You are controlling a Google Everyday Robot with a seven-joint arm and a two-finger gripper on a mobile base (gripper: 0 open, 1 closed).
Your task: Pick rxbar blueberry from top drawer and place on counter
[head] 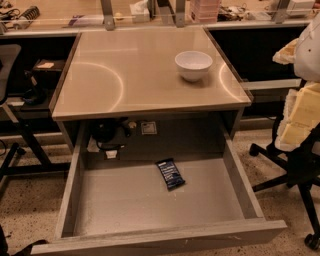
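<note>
The rxbar blueberry (170, 173), a small dark navy bar with pale lettering, lies flat on the bottom of the open top drawer (145, 205), right of centre and towards the back. The drawer is pulled fully out below the glossy beige counter (125, 75). My gripper is partly in view. A white rounded shape (310, 50) at the right edge shows, and it is part of my arm.
A white bowl (193, 65) stands on the counter at the right back. A cluttered tan bench with metal posts (107, 15) runs behind. An office chair stands right of the drawer. Another chair and dark furniture (15, 100) are at left.
</note>
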